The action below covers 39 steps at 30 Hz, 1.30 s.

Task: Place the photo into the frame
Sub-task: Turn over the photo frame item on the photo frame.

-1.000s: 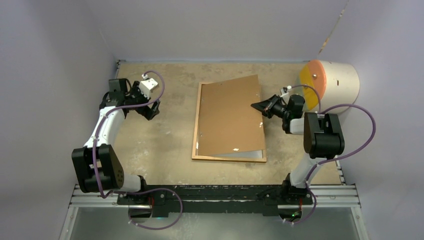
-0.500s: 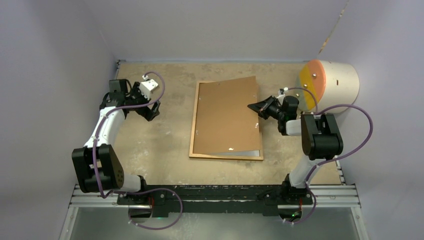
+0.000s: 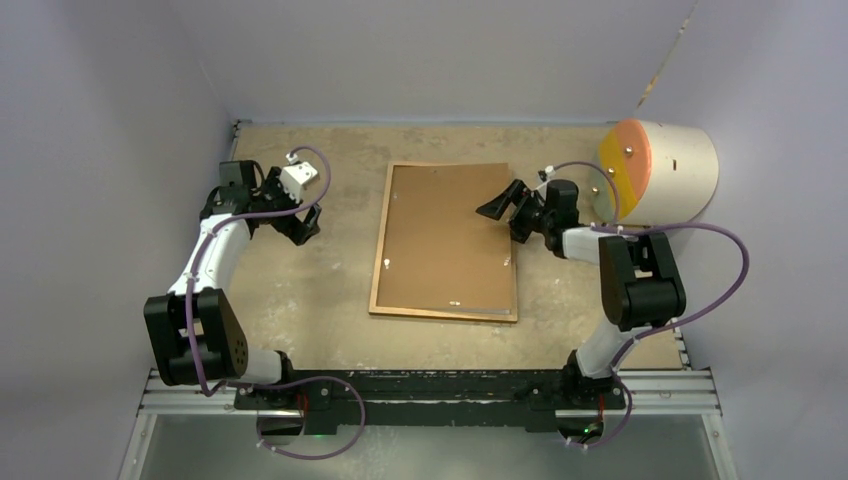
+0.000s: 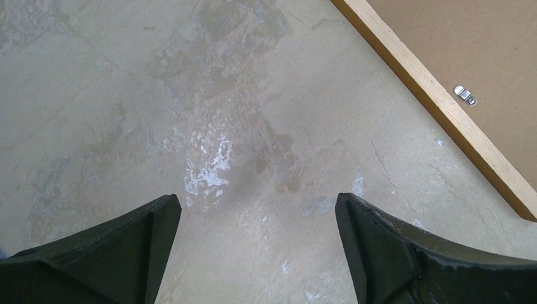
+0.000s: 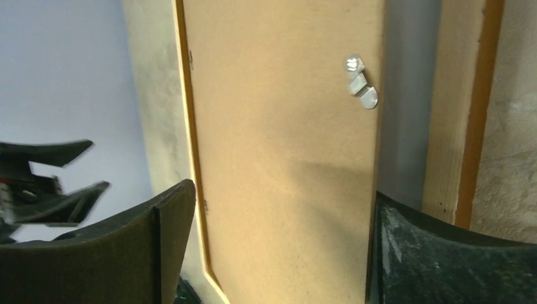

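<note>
My right pincer, jaws apart above the backing board, should press its right edge squarely down inside the frame.

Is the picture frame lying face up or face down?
Face down: the frame lies flat, its brown backing board and small metal clips facing up.

Top cam sits high at the near side, looking straight down on the whole table. Left wrist cam stares down close at bare table, clipping the frame. Right wrist cam looks close along the board. All three share that frame.
</note>
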### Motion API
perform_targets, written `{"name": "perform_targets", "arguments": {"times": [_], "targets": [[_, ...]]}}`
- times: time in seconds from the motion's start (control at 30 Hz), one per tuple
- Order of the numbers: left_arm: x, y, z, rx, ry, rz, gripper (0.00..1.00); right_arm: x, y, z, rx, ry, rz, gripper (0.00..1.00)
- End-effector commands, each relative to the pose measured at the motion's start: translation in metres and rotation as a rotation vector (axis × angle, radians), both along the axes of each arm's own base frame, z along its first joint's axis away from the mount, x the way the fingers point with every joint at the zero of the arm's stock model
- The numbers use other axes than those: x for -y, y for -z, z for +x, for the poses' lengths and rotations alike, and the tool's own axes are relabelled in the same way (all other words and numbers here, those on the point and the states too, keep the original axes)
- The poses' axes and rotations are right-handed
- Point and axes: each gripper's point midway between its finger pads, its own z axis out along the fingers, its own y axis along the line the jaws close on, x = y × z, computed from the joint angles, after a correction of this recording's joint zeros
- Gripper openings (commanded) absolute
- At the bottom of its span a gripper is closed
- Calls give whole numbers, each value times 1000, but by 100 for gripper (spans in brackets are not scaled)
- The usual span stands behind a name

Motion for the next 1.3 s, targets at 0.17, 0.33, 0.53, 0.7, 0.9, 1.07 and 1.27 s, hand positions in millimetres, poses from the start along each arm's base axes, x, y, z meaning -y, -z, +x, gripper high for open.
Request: {"name": "perform_targets", "arguments": {"times": [0.17, 0.33, 0.53, 0.7, 0.9, 1.07, 1.27], "targets": [[10, -17, -5, 51, 55, -16, 100, -6, -21, 8, 47, -58, -306, 99], [14, -17, -6, 45, 65, -30, 100, 5, -21, 3, -30, -15, -375, 99], [15, -16, -5, 41, 63, -42, 100, 12, -29, 2, -27, -13, -497, 99], [14, -15, -4, 27, 49, -52, 100, 15, -42, 3, -18, -35, -593, 99], [15, -22, 2, 19, 8, -83, 100, 32, -94, 9, 118, 77, -631, 99], [20, -29, 8, -5, -15, -146, 100, 10, -110, 2, 173, 23, -424, 99], [58, -15, 7, -87, 36, -247, 100, -40, -119, -9, 221, -89, -262, 82]]}}
